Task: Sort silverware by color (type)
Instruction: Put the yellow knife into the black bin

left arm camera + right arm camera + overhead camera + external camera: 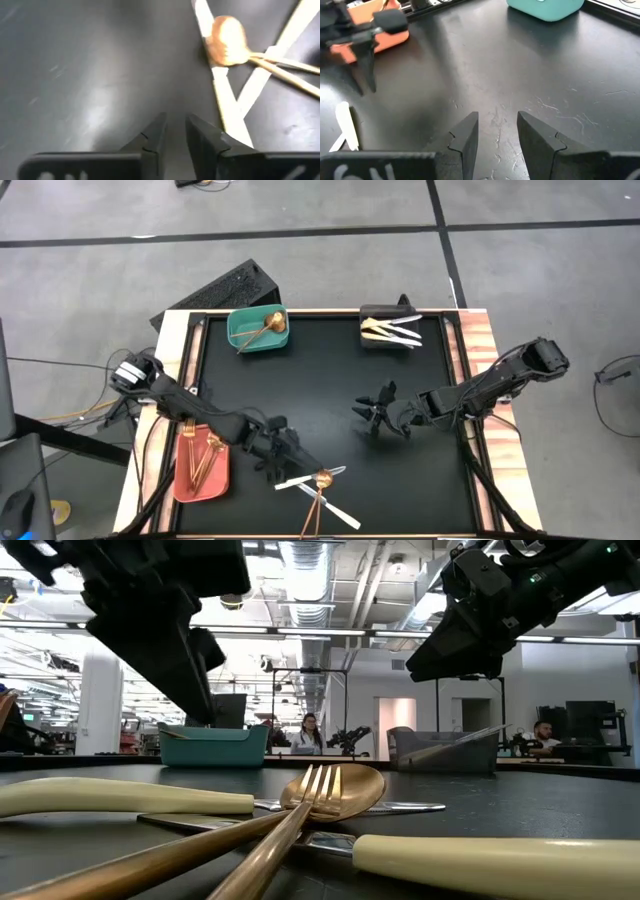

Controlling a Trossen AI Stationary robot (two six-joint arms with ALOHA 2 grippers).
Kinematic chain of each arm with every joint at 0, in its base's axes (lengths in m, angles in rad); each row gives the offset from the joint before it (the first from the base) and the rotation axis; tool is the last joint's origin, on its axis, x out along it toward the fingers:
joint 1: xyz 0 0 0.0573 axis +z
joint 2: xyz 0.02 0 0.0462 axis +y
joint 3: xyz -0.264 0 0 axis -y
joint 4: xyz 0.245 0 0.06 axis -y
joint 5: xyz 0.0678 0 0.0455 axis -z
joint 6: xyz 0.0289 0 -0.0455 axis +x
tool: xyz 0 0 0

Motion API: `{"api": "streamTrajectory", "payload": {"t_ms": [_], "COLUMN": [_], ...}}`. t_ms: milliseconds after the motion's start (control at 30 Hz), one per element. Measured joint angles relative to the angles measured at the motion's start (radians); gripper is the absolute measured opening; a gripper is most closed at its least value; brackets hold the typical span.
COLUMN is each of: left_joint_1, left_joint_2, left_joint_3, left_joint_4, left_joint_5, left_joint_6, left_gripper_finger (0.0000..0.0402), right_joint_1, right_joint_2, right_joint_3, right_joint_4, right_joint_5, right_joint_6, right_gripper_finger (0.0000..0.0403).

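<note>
Near the table's front edge lies a small heap of silverware: two white-handled knives (312, 480), crossed, with a gold spoon (227, 42) and a gold fork (318, 785) on top of them. My left gripper (290, 455) hovers just left of the heap, tilted down at the black mat (320, 380). Its fingers (152, 140) are open by a narrow gap with nothing between them. My right gripper (375, 415) hangs open over the mat's middle right, also with nothing between its fingers (465, 137).
A teal bin (258, 330) at the far left holds a gold spoon. A black bin (390, 330) at the far right holds white knives. A salmon bin (200, 465) at the near left holds copper forks. Bare mat lies between the bins.
</note>
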Motion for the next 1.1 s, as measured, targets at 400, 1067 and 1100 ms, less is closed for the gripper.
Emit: {"api": "streamTrajectory", "payload": {"t_ms": [400, 1067, 1100], "left_joint_1": [-0.066, -0.061, -0.057], "left_joint_2": [0.176, 0.205, 0.204], "left_joint_3": [0.0, 0.0, 0.0], "left_joint_4": [0.236, 0.309, 0.304], "left_joint_5": [0.044, 0.033, 0.02], "left_joint_6": [0.142, 0.118, 0.101], "left_gripper_finger": [0.0126, 0.0119, 0.0119], "right_joint_1": [0.004, 0.003, 0.003], "right_joint_2": [0.0, 0.0, 0.0], "right_joint_3": [0.0, 0.0, 0.0], "right_joint_4": [0.002, 0.001, 0.001], "right_joint_5": [-0.004, -0.005, -0.005], "right_joint_6": [0.0, 0.016, 0.016], "right_gripper_finger": [0.0155, 0.0155, 0.0155]}}
